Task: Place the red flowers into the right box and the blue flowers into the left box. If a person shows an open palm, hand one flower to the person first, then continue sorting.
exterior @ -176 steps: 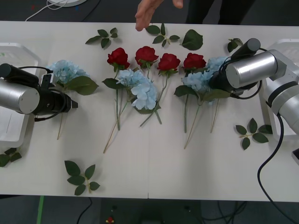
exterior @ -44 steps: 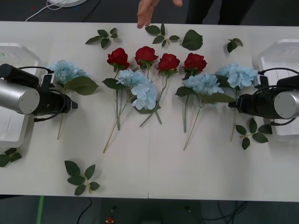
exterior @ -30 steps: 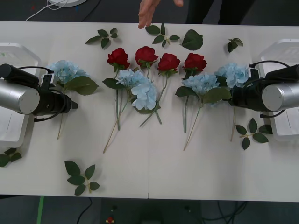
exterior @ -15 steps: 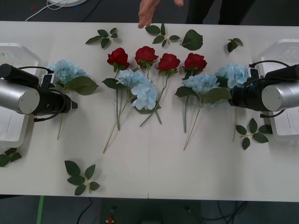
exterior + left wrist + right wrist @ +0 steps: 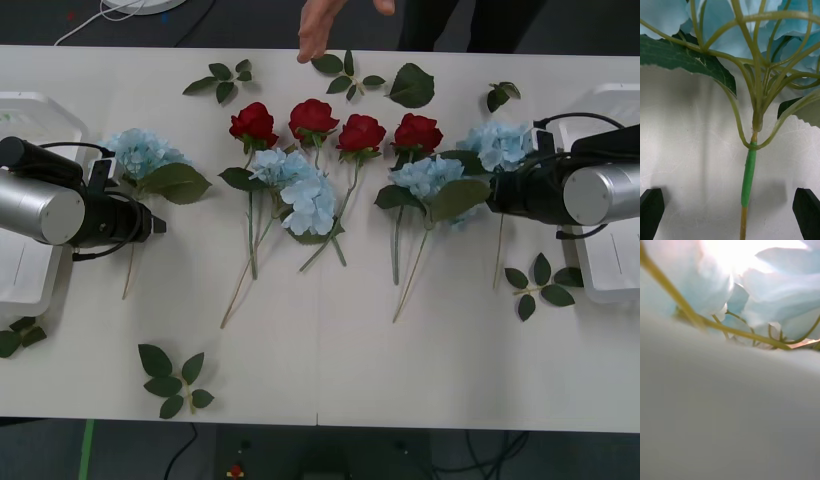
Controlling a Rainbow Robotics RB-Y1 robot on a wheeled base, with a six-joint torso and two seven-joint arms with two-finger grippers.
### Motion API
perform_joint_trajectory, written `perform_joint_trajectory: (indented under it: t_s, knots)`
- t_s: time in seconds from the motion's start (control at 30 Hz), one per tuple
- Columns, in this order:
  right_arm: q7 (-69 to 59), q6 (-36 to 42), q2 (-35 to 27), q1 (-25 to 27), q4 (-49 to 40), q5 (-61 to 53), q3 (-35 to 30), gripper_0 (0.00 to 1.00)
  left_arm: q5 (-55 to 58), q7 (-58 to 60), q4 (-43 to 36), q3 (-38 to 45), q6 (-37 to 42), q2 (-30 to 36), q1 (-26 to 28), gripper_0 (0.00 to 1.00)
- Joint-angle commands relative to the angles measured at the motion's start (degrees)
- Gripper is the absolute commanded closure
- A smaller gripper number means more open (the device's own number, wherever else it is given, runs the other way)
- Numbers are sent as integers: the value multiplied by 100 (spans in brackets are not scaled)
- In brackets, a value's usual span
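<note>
1. The counter lies bare along its near edge, apart from one leaf sprig.
2. Toward the far edge, red flowers and blue flowers crowd the middle.

Right tool has nudged farther back — its blue flower went along.

silver cyl. forearms, black wrists w/ cables, black fingertips
</note>
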Motion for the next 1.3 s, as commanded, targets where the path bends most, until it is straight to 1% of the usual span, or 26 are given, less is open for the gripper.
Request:
perform_joint_trajectory:
  t_s: [0.03,0.1,0.23,0.37,0.4,0.43,0.5,0.57,0.6,0.7,0.87,0.93,1.1,1.3]
  knots:
    - [-64,31,-379,-83,-630,-168,-502,100,-50,-313,14,-91,-43,230,-20,0]
    - [-29,23,-467,75,-911,-185,-740,100,-50,-313,14,-91,-43,230,-20,0]
    - [15,31,-678,532,-1834,-273,-1337,100,-50,-313,14,-91,-43,230,-20,0]
    - [50,-13,-766,971,-2642,-344,-1909,100,-50,-313,14,-91,-43,230,-20,0]
    - [59,-48,-766,1156,-2976,-370,-2155,100,-50,-313,14,-91,-43,230,-20,0]
    - [68,-65,-766,1218,-3108,-379,-2234,100,-50,-313,14,-91,-43,230,-20,0]
    - [85,-259,-766,1481,-3521,-414,-2471,100,-50,-313,14,-91,-43,230,-20,0]
    - [103,-593,-766,1727,-3829,-440,-2594,100,-50,-313,14,-91,-43,230,-20,0]
    - [120,-900,-766,1868,-4013,-449,-2638,100,-50,-313,14,-91,-43,230,-20,0]
    - [182,-1489,-757,2017,-4233,-423,-2629,100,-50,-313,14,-91,-43,230,-20,0]
    - [375,-2025,-713,1903,-4365,-326,-2462,100,-50,-313,14,-91,-43,230,-20,0]
    - [718,-2148,-661,1719,-4347,-291,-2357,100,-50,-313,14,-91,-43,230,-20,0]
    - [1412,-2192,-467,1297,-4268,-203,-2225,100,-50,-313,14,-91,-43,230,-20,0]
    - [2115,-2210,-195,743,-4163,-115,-1917,100,-50,-313,14,-91,-43,230,-20,0]
